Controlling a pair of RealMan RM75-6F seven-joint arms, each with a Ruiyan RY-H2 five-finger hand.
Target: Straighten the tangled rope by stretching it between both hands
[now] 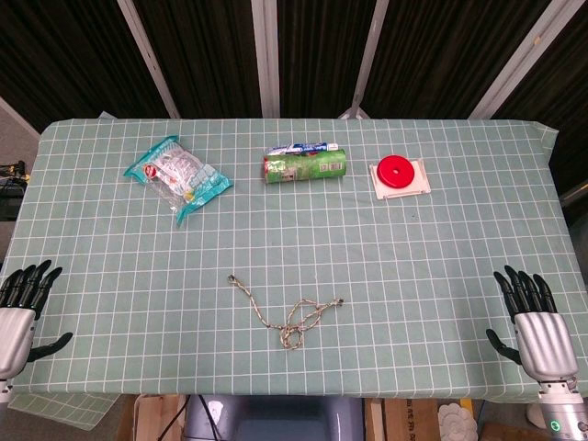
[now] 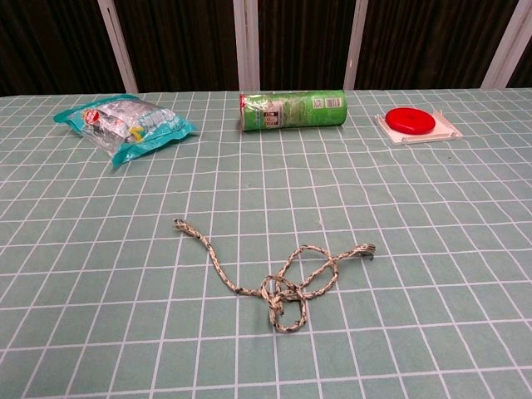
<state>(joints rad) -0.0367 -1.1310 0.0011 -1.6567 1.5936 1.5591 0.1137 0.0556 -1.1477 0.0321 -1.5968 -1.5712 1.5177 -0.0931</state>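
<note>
Two hands appear in the head view, both at the near edge of the table (image 1: 441, 276), which is covered by a green cloth with a white grid. We record the left hand (image 1: 20, 308) at the near left corner, fingers spread and pointing away, grasping nothing. We record the right hand (image 1: 533, 326) at the near right corner in the same released posture, fingers apart, nothing in it. The rope (image 1: 289, 317) lies on the cloth between them, near the front centre, well apart from both hands; one end trails toward the left, the middle is bunched in loops, and the other end points right. Along the far side we note a teal snack bag (image 1: 177, 176) to the left, a green canister (image 1: 305, 167) lying on its side at centre with a small blue and white tube (image 1: 303, 148) just behind it, and a red disc (image 1: 397, 170) resting on a white square tray (image 1: 421, 179) to the right. In the chest view neither hand is visible. We see the rope (image 2: 278, 278) in the foreground with its knotted loops toward the near side. The snack bag (image 2: 125, 123), the canister (image 2: 293, 110) and the red disc (image 2: 409, 120) on its tray (image 2: 445, 130) stand in a row behind it, well apart from the rope.
</note>
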